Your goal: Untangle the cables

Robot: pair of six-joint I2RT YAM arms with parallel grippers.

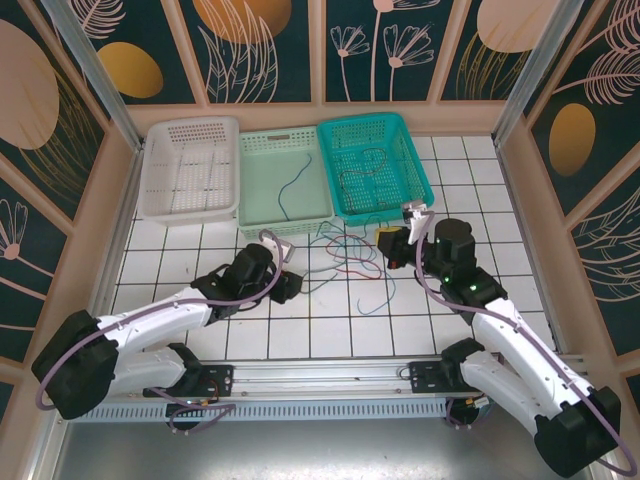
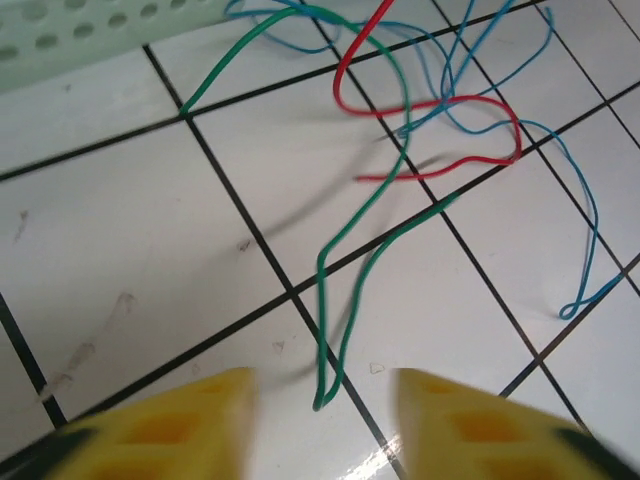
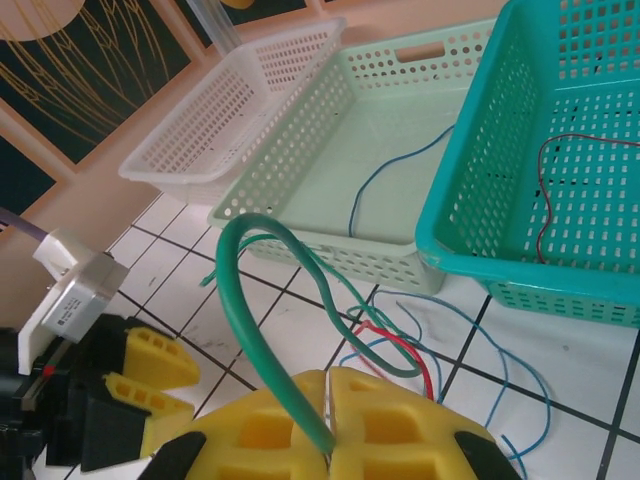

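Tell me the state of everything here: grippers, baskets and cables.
left gripper, open.
right gripper, shut on the green cable.
green cable, held, arching up.
white basket, empty.
pale green basket, holding one blue cable.
teal basket, holding thin cables.
red cable, tangled with loose blue cables on the tiles.

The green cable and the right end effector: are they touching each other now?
Touching. The right wrist view shows the green cable running down into the right end effector, clamped in the seam between its shut yellow jaws.

White tiled table [image 1: 250, 330] under three baskets [image 1: 285, 216], tangled cables [image 1: 345, 256].
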